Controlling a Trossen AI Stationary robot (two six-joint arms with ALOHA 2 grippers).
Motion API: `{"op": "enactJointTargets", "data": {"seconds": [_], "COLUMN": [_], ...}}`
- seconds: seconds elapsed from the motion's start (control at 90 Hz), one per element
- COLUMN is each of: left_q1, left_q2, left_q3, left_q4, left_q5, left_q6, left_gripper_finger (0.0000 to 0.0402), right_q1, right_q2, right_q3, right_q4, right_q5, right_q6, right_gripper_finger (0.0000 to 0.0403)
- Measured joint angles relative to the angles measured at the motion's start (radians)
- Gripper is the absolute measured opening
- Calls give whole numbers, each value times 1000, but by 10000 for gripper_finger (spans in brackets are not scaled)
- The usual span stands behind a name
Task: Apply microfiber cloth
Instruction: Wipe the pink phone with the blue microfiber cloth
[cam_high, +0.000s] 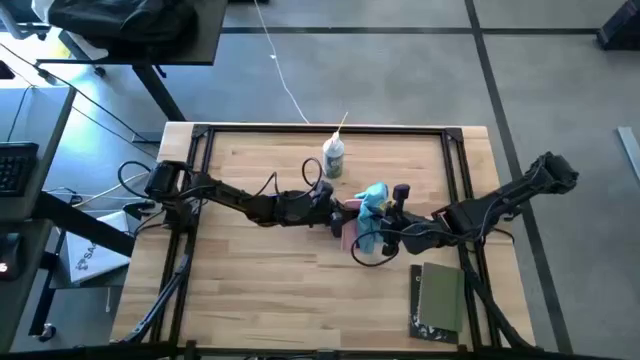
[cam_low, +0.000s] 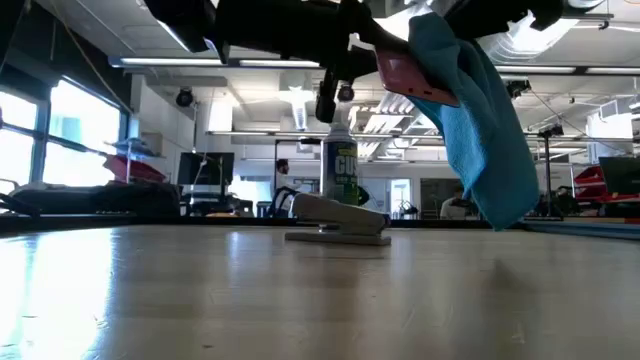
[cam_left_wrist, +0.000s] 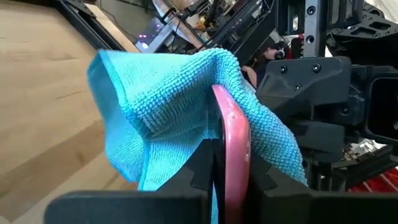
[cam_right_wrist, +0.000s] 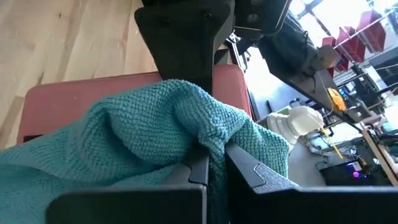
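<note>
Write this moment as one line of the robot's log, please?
left gripper: shut on pink flat thing, held above table | right gripper: shut on microfiber cloth, pressed to it | spray bottle: standing behind, untouched

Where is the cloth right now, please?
The cloth hangs above the table's middle in the high view, pinched by the right gripper against the pink slab in the left gripper.

Spray bottle (cam_high: 333, 157) upright; olive-green book (cam_high: 439, 299) flat on wooden table (cam_high: 260, 290).
</note>
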Motion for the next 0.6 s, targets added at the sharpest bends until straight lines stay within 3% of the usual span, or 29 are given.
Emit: {"op": "enactJointTargets", "data": {"seconds": [0.367,0.6], "left_q1": [-10,-18], "left_q2": [0,0], "left_q3": [0,5], "left_q4": [-46,1], "left_q5": [87,153], "left_q6": [0,27], "left_gripper_finger": [12,12], "right_q1": [-10,-56], "right_q2": [-12,23], "right_q3": [2,0], "right_q4": [24,119], "right_q5": [1,-178], "right_q6": [-122,-114], "right_gripper_finger": [0,0]}}
